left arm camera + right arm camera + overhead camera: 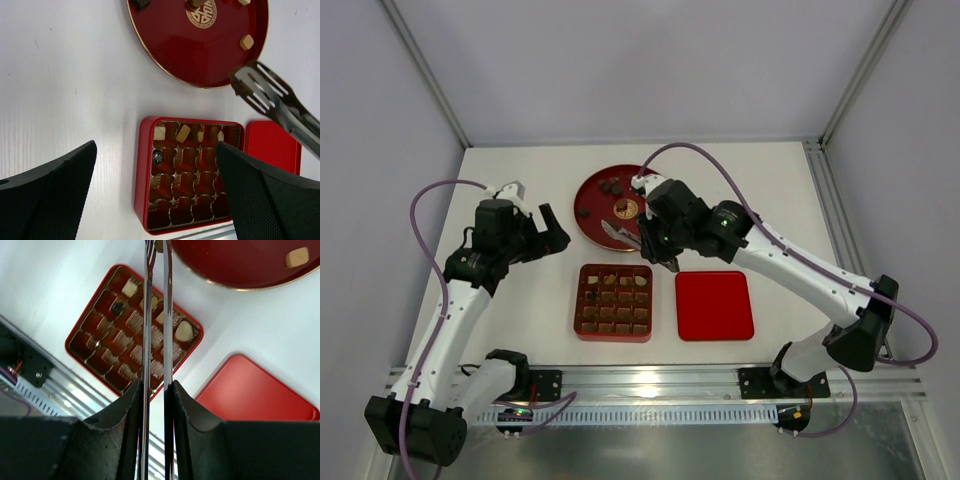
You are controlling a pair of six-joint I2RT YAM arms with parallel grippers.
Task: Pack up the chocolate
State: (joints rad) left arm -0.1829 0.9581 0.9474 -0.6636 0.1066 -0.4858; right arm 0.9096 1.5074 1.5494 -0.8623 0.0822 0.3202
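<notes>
The right gripper (pixel 655 248) is clenched on a pair of thin metal tongs (pixel 620 232). In the right wrist view its two black fingers (pixel 131 405) press the tongs' blades from both sides, so the blades run nearly parallel with only a narrow slit between them. The tongs' slotted tips hang over the near rim of the round, glossy red plate with a gold emblem (pixel 590 208). At the top edge of the right wrist view a small tan scrap shows between the blades. It may be a piece caught in the tips, but the frame cuts it off, so I cannot tell.

The left gripper (pixel 556 234) is released, its jaws spread wide with nothing between them. It hovers over the white table (pixel 770 190) left of the plate and touches nothing.

The chocolate (pixel 611 186) lies in two places. A few dark and tan pieces sit loose on the plate, and one tan cube (pixel 246 42) lies near its rim. Other pieces lie in the square red box with grid compartments (pixel 577 305). A cream piece and a rounded cream piece sit in the cells nearest the plate, and a dark round piece in the next row. The box stands just in front of the plate, and the flat red square lid (pixel 714 305) lies beside it on its right, close but apart.
</notes>
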